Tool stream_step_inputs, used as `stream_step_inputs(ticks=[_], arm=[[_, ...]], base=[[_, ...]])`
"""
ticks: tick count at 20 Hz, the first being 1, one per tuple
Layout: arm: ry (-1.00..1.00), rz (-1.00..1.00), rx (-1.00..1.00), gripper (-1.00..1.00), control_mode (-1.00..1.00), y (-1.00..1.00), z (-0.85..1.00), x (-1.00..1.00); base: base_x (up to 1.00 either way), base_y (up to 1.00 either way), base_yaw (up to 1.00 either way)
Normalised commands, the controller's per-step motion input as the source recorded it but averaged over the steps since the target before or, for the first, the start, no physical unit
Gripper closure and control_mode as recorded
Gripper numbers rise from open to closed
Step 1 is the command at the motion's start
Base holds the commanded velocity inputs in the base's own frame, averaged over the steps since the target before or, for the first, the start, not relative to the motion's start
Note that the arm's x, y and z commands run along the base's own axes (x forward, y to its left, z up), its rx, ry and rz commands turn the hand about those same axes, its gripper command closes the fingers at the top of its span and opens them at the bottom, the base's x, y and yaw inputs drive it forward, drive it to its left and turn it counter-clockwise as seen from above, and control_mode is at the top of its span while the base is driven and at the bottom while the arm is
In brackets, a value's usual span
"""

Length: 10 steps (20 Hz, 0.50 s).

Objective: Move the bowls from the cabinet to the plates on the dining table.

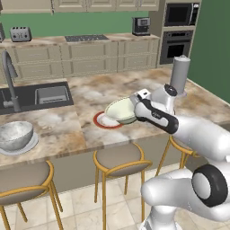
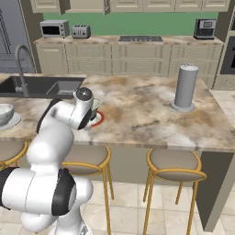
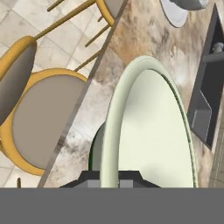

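Observation:
My gripper (image 1: 136, 107) is shut on the rim of the cream bowl with the green outside (image 1: 119, 110). The bowl is tilted just over the red-rimmed plate (image 1: 101, 122) near the front edge of the dining table (image 1: 134, 87); I cannot tell whether the two touch. In the hand view the bowl (image 3: 151, 131) stands on edge between the fingers of the gripper (image 3: 110, 178). The speckled grey bowl (image 1: 15, 134) sits on the white plate (image 1: 22, 148) at the table's left, and both bowl (image 2: 3, 113) and plate show at the left edge of the right base view. The cabinet (image 1: 90, 4) runs along the top.
A dark sink (image 1: 38, 96) with a tall tap (image 1: 11, 81) is set into the table's left part. A grey cylinder (image 1: 179, 75) stands at the far right. Yellow-framed stools (image 1: 119, 161) line the near side below the table edge.

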Motion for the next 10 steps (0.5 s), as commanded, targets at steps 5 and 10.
stream_step_inputs(ticks=[5,10], arm=[[0.0,0.03,-0.05,1.0,-1.0,0.06,-0.2,0.35],[0.0,0.02,-0.01,1.0,-1.0,0.1,-0.12,0.18]], base=[[0.0,0.0,0.0],[0.0,0.0,0.0]])
